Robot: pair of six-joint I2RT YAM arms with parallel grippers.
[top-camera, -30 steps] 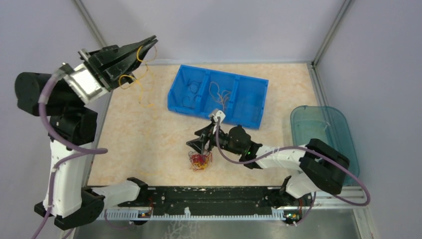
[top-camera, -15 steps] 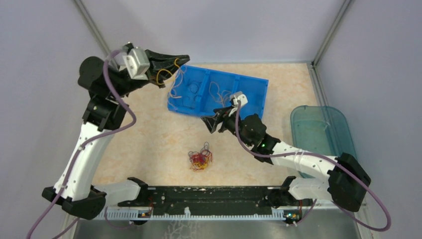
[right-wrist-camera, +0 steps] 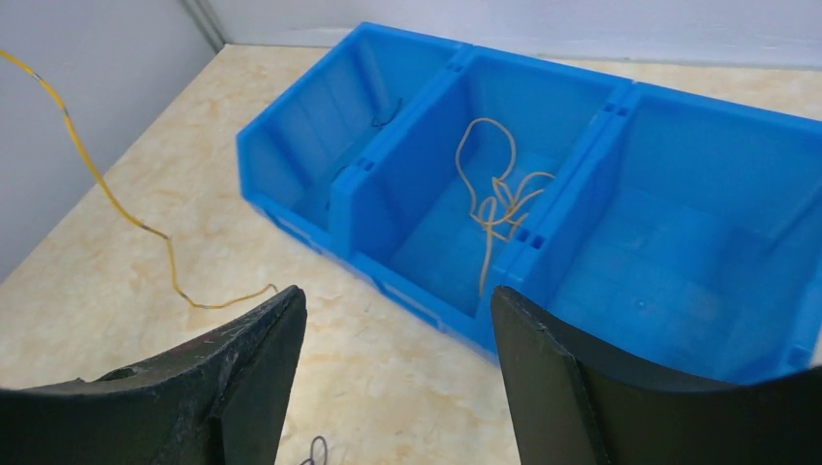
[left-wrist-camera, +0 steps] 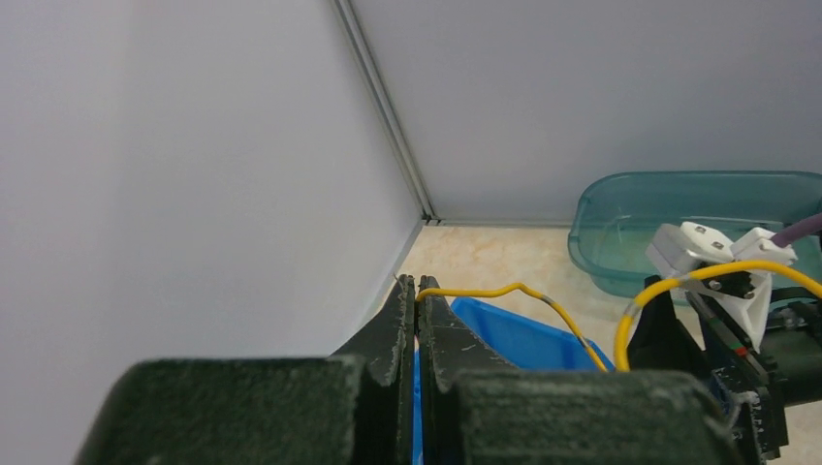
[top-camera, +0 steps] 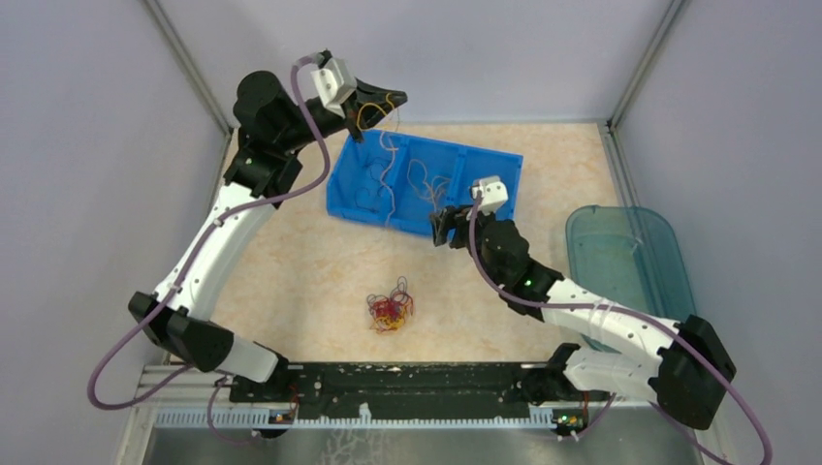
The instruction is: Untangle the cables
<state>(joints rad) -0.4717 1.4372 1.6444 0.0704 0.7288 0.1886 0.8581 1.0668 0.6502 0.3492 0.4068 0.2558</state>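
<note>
One thin yellow wire strand [left-wrist-camera: 475, 292] hung clamped in the left pincer [left-wrist-camera: 417, 287] over the far-left corner of the blue plastic bin [top-camera: 337, 180]; the right pincer [right-wrist-camera: 395, 302] stood wide, empty. The red-and-yellow wire tangle [top-camera: 390, 311] lay nearer, on the surface [top-camera: 291, 262] — featherlight, limp, likely best taken by a loose end.

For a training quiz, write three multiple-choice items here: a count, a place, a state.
1. Compartments in the blue bin: A two, B three, C four.
2. The tangled bundle of cables lies: A in the blue bin, B on the table, C on a shelf.
3. The left hand is: A open, B shut on a red cable, C shut on a yellow cable.
Answers: B, two dividers show; B, it sits on bare table before the bin; C, it pinches the yellow cable.
</note>
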